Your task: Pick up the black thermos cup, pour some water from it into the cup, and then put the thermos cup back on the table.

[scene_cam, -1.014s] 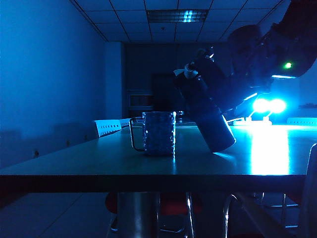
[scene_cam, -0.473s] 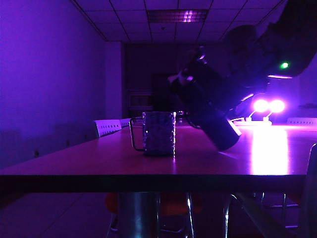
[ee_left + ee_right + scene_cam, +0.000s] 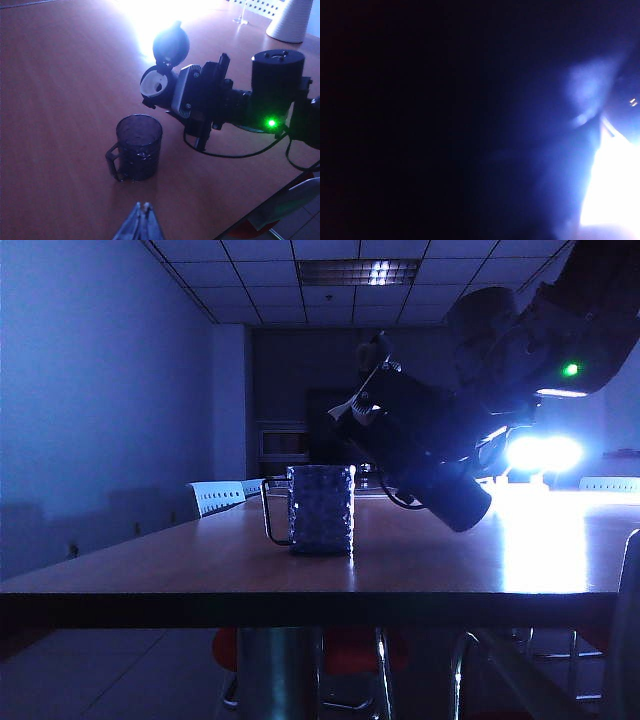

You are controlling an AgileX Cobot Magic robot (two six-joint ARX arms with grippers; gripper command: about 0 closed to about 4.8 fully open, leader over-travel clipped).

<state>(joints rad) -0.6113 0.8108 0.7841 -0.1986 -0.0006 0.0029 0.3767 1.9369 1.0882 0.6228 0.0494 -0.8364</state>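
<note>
Exterior view: right gripper (image 3: 415, 435) clamps the thermos (image 3: 440, 480), tilted steeply, spout above the glass mug (image 3: 321, 509) standing on the table (image 3: 180, 570).

Left wrist view: left gripper (image 3: 140, 225) near the mug, fingers pressed together; thermos lid flipped open.

Right wrist view: too dark to read.

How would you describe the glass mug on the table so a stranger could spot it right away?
Start at the long glossy brown wooden table. Near its middle stands a short clear glass mug with a dimpled surface and a thin dark loop handle. Unlike the tall black thermos cup, held tilted above it in the right tool, it sits upright on the tabletop.
</note>
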